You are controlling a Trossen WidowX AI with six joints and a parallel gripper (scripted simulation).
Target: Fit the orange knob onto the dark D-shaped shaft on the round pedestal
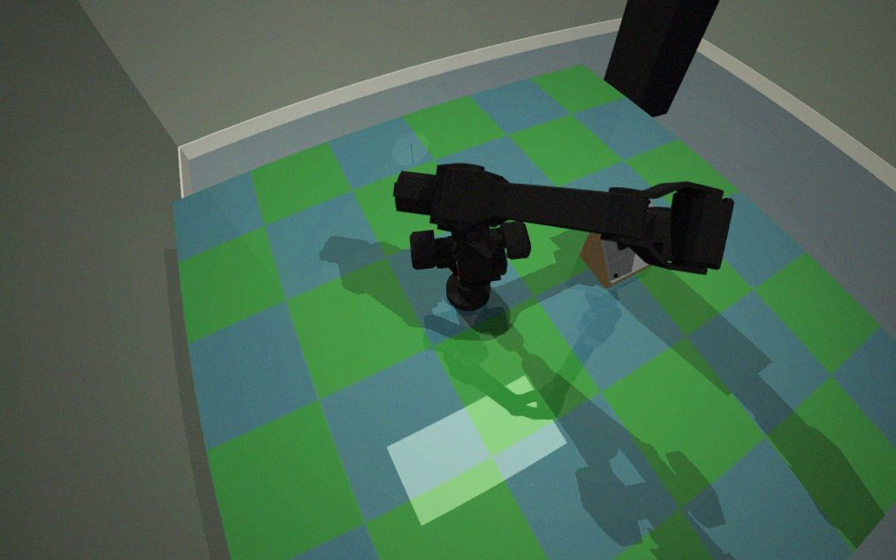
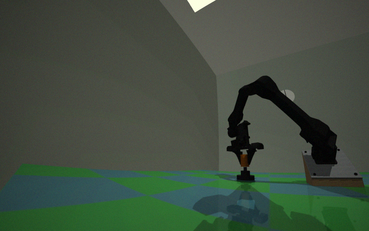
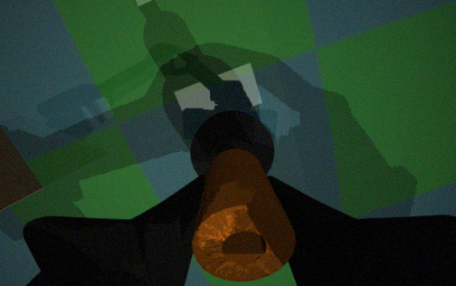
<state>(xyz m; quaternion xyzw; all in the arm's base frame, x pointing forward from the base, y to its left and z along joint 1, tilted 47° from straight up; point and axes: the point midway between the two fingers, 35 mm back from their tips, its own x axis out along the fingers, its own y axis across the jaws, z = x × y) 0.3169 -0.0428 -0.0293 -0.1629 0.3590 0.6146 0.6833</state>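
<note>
The orange knob [image 2: 244, 160] [image 3: 240, 195] is upright between the fingers of my gripper [image 2: 245, 163], which is shut on it. In the wrist view the knob's top end shows a D-shaped hole with its flat side toward the bottom of the view. The dark round pedestal [image 1: 467, 297] [image 2: 245, 177] [image 3: 208, 151] stands on the checkered floor directly below the knob. The dark shaft [image 2: 245, 169] shows as a short length between the knob's bottom and the pedestal's upper step. The knob is above the pedestal with a gap. The shaft's flat side cannot be seen.
The arm's base stands on a wooden block with a grey top plate [image 2: 345, 170], to the right in the exterior view. A dark post [image 1: 654, 59] stands at the back right in the top view. Shadows and reflections fall around the pedestal.
</note>
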